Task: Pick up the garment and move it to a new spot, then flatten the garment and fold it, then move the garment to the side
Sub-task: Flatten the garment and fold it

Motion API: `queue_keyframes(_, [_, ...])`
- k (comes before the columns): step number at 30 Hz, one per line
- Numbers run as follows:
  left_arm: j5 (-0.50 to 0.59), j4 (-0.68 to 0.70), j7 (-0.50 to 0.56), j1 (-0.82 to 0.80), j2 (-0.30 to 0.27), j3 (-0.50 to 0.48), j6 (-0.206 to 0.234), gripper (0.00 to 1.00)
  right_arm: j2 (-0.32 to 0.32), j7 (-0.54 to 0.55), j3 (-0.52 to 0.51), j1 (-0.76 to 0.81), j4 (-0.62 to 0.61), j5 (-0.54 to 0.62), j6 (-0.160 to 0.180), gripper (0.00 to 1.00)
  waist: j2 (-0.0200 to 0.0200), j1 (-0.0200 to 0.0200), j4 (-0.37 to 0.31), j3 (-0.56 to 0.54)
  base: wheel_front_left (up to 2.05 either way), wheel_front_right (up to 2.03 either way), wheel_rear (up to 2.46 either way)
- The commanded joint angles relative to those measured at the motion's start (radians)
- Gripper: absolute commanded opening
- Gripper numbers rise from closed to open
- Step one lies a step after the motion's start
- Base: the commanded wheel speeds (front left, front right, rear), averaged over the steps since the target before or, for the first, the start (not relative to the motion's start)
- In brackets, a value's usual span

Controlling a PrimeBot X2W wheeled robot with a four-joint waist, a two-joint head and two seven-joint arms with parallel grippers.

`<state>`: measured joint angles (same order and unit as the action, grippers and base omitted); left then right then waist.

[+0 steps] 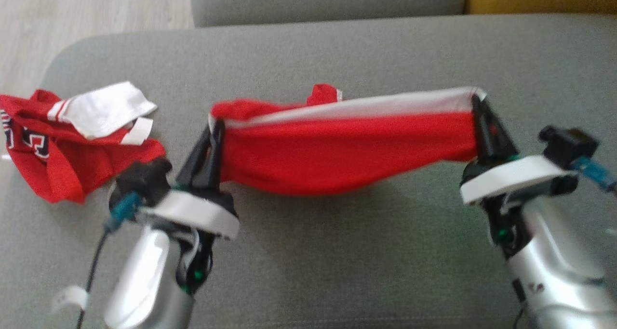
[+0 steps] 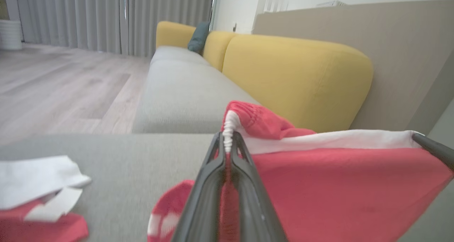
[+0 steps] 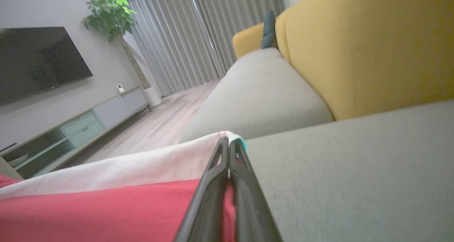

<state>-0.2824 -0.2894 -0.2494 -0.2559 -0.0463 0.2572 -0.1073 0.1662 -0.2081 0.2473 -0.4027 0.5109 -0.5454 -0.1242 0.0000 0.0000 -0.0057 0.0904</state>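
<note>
1. In the head view the garment [image 1: 347, 151], red with a white band along its top edge, hangs stretched between the two grippers above the grey seat [image 1: 337, 261]. Its lower edge sags in the middle, and I cannot tell whether it touches the seat
2. The left gripper [image 1: 215, 126] is pinched closed on the garment's left end. The right gripper [image 1: 478, 101] is pinched closed on the right end, at the corner of the white band
3. The head view also shows part of the second garment [image 1: 62, 146]. It lies crumpled on the seat left of the left gripper, apart from the held one, and is red with white parts and dark lettering
4. The left wrist view gives the close look at that grip: its fingers [image 2: 209, 185] press together with the gathered white band squeezed between the tips, and a red bunch of cloth rises just beyond them. At this view's right edge a dark finger of the right gripper meets the far corner of the band. A bit of the second garment sits at the lower left
5. The right wrist view shows its fingers [image 3: 248, 199] shut on the band's corner, with the cloth running off to the left
6. The wrist views add the room — a yellow backrest [image 2: 294, 79], grey curtains [image 3: 184, 36], a TV [image 3: 39, 61], a plant [image 3: 110, 15] and a low cabinet [image 3: 71, 132]
</note>
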Motion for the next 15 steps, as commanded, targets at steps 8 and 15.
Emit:
queue_keyframes(8, [-0.103, 0.016, 0.052, -0.296, -0.088, -0.055, -0.021, 0.0, 0.073, -0.004, -0.016, -0.156, -0.189, -0.033, -0.007, 0.0, 0.0, 0.0, -0.02, -0.05, 0.0, 0.0, 0.0])
queue_keyframes(15, [-0.198, 0.048, 0.173, -0.482, -0.138, -0.061, -0.023, 0.0, 0.105, 0.061, -0.044, -0.249, -0.291, -0.029, -0.007, 0.0, 0.0, 0.0, -0.018, 0.011, 0.0, 0.0, 0.0])
